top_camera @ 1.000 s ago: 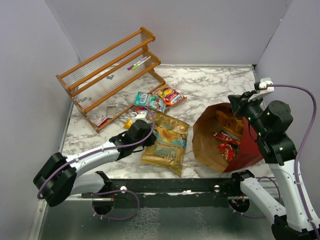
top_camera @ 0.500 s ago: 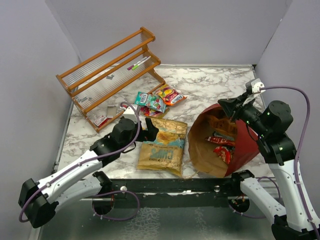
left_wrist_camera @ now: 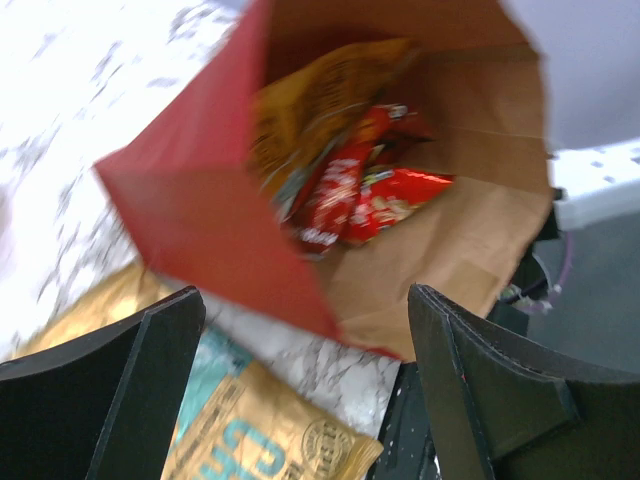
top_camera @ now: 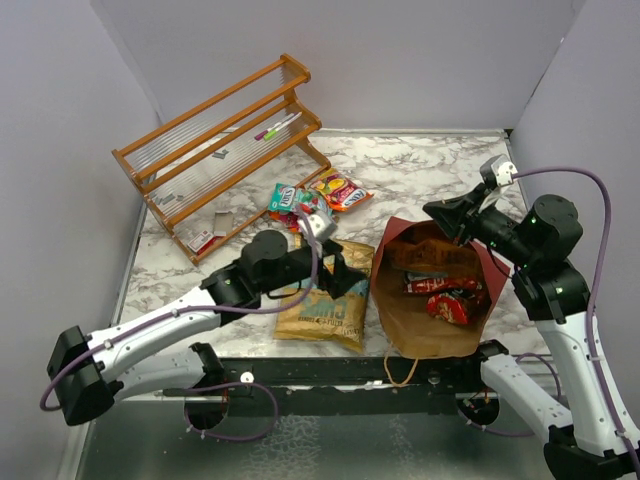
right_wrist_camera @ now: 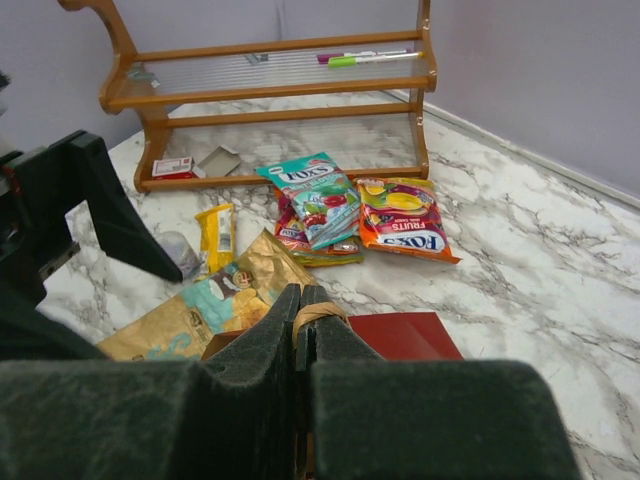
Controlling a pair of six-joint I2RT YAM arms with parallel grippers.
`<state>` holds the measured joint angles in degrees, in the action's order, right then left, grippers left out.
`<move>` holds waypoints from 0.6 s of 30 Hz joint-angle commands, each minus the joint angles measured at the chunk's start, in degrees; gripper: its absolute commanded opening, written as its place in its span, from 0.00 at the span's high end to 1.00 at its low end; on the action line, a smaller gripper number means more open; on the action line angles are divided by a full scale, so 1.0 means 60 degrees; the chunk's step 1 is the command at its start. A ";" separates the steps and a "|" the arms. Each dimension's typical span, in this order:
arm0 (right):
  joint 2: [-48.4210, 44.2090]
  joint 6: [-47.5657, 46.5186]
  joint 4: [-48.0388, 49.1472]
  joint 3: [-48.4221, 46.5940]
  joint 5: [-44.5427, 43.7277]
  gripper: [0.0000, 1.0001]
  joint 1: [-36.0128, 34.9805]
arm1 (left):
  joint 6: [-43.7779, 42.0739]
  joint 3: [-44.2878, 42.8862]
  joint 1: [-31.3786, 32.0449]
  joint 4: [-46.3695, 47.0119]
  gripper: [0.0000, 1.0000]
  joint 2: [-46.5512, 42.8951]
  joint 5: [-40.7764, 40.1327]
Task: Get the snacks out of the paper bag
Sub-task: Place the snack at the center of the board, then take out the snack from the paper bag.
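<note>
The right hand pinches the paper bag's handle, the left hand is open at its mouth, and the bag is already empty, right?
Not empty: the left wrist view shows red packets and a yellow packet lying inside the paper bag. The rest holds: the right hand pinches the handle, and the left hand is open at the mouth.

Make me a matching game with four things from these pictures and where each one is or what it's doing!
Things:
1. red packets
2. markers
3. big chip bag
4. left tool

Places or states:
A. on the wooden rack
B. open, facing the bag's mouth
C. inside the paper bag
D. flat on the table, beside the paper bag

Pairs: 1-C, 2-A, 3-D, 4-B
</note>
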<state>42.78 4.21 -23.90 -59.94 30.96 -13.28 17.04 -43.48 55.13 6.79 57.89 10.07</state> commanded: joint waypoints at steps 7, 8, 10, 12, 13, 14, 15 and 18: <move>-0.0148 0.0099 0.0301 -0.0353 0.0156 0.98 0.0001 | -0.5361 -0.3060 0.2754 -0.0898 0.11 0.2568 -0.0853; -0.0164 0.0115 0.0297 -0.0352 0.0157 0.98 -0.0006 | -0.5865 -0.3308 0.2889 -0.1140 0.10 0.2942 -0.0983; -0.0219 0.0132 0.0301 -0.0357 0.0195 0.98 0.0001 | -0.6602 -0.3723 0.3027 -0.1311 0.10 0.3763 -0.1181; -0.0265 0.0146 0.0307 -0.0365 0.0174 0.98 0.0001 | -0.7033 -0.4085 0.3056 -0.1211 0.09 0.4384 -0.1430; -0.0302 0.0159 0.0301 -0.0373 0.0163 0.98 0.0001 | -0.7147 -0.4205 0.3057 -0.1042 0.09 0.4652 -0.1571; -0.0328 0.0163 0.0300 -0.0378 0.0178 0.98 0.0001 | -0.7231 -0.4290 0.3057 -0.0772 0.09 0.4922 -0.1803; -0.0344 0.0170 0.0306 -0.0391 0.0173 0.98 0.0001 | -0.7386 -0.4434 0.3063 -0.0641 0.09 0.5188 -0.2034; -0.0413 0.0235 0.0317 -0.0406 0.0222 0.98 0.0001 | -0.7677 -0.4857 0.3072 -0.0260 0.10 0.5965 -0.2820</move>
<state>41.76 4.71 -24.03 -59.94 31.05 -13.28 -23.00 -68.66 73.52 1.98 89.82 1.10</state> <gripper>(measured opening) 0.022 0.907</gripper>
